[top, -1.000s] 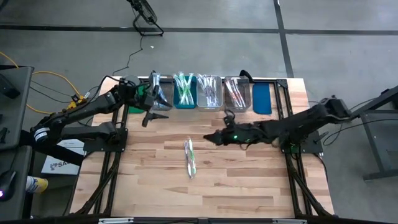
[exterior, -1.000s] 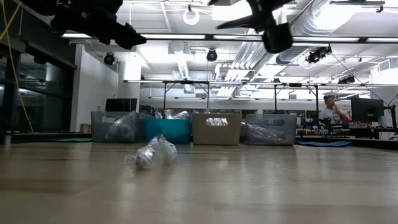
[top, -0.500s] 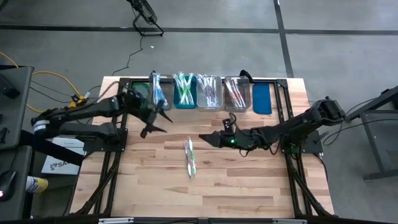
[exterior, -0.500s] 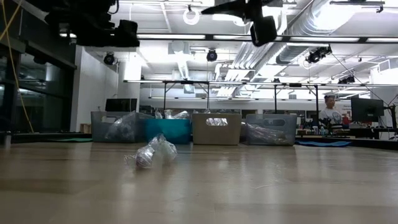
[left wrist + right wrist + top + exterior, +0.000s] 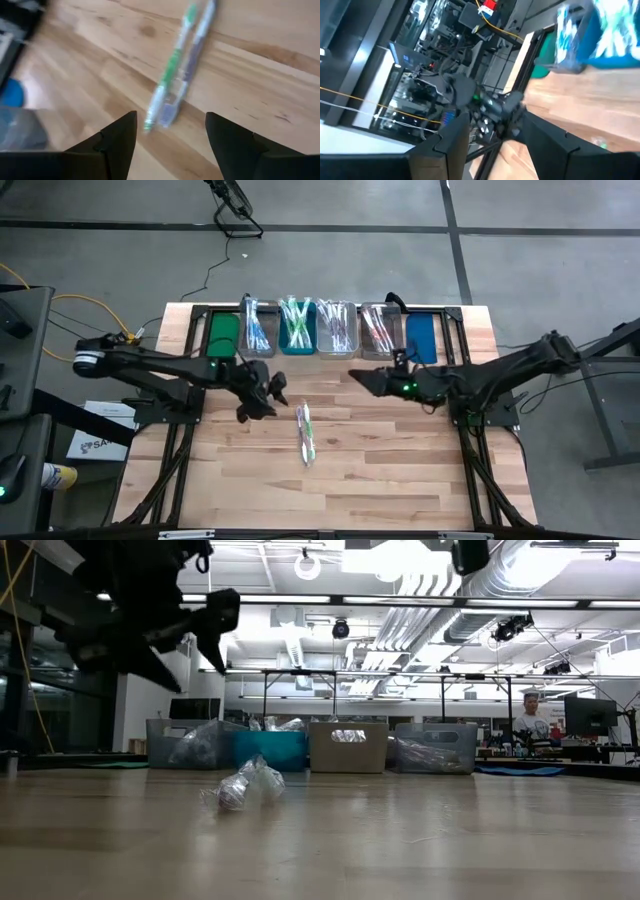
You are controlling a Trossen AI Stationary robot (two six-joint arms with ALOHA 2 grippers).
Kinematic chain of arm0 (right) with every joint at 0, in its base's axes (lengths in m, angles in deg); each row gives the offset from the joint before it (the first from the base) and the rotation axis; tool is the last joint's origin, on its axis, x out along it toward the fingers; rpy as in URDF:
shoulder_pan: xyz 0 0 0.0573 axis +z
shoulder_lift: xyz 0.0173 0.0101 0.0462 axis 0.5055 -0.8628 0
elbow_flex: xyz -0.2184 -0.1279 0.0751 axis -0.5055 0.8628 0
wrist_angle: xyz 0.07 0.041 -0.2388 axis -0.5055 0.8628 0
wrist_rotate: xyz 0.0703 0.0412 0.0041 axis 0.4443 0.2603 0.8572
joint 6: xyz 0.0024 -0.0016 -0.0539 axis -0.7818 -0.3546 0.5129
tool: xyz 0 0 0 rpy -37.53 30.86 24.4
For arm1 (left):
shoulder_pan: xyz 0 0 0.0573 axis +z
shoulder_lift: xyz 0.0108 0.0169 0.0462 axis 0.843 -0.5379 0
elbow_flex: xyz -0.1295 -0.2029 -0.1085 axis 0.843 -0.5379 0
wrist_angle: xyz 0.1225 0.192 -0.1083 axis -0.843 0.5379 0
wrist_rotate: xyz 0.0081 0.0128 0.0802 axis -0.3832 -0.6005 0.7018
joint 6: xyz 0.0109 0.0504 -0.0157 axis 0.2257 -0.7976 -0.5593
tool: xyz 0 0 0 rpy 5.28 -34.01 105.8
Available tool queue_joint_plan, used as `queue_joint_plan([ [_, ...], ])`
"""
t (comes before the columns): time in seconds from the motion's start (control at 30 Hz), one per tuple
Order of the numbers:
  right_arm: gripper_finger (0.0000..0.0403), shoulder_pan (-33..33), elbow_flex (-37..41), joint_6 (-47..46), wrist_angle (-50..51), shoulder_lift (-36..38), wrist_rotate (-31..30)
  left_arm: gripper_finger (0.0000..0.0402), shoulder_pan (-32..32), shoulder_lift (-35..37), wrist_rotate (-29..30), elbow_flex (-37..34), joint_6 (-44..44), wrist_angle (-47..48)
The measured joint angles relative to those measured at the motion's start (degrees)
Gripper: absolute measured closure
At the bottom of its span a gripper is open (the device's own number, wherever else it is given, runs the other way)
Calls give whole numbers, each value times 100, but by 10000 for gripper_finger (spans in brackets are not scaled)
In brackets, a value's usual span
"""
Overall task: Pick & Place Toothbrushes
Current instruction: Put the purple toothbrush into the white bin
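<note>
Bench (image 5: 400, 470): bins (image 5: 340, 328) at 12 o'clock. Left gripper (image 5: 262, 395) part open, empty, just at 9 o'clock of two toothbrushes (image 5: 305, 432) mid-bench. Right gripper (image 5: 370, 380) open, empty, waiting at 2 o'clock. We judge them light, stiff, slippery; grip mid-handle.

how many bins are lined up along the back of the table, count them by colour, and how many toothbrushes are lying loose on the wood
Clear or grey bins: 3
Teal bin: 1
Loose toothbrushes: 2, one green, one purple
Total: 4 bins, 2 loose toothbrushes
</note>
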Motion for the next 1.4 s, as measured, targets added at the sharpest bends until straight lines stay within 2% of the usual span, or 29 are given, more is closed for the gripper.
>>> queue_joint_plan([
  [0.17,227,10,-2,216,387,405,7,172,-201,-653,91,55,40,-228],
  [0.4,227,47,-2,333,755,596,94,172,-224,-1657,123,804,-203,-122],
  [0.6,227,48,0,333,911,594,411,172,-225,-2510,94,1554,-988,962],
  [0.73,227,48,0,333,1038,595,535,172,-225,-2874,359,1788,-1313,1158],
  [0.97,227,198,0,335,1341,850,469,172,-224,-3023,620,1906,-1606,1187],
  [1.23,227,586,2,334,2002,1312,-213,172,-225,-3021,771,1906,-1749,1097],
  [1.4,227,722,2,337,2189,1494,-381,172,-225,-3222,856,1904,-1754,1145],
])
